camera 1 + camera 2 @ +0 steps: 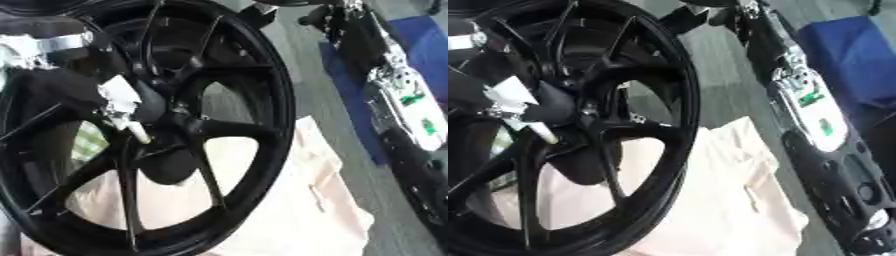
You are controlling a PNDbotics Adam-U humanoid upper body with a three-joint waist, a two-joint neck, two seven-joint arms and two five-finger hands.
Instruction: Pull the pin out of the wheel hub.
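A big black spoked wheel (262,100) stands tilted and fills the left of both views, its hub (179,122) near the middle. My left hand (105,100), black with white and silver parts, reaches in from the left and sits right against the hub. A short pale pin (542,132) slants down out of its fingers beside the hub; the fingers are curled round the pin's upper end. My right arm (807,100) runs down the right side, away from the wheel. Its hand (859,200) is a dark shape at the top, right of centre.
A pale peach cloth (728,200) lies under and to the right of the wheel. A blue object (850,55) sits at the upper right on grey floor (324,115). Green-checked fabric (87,142) shows through the spokes.
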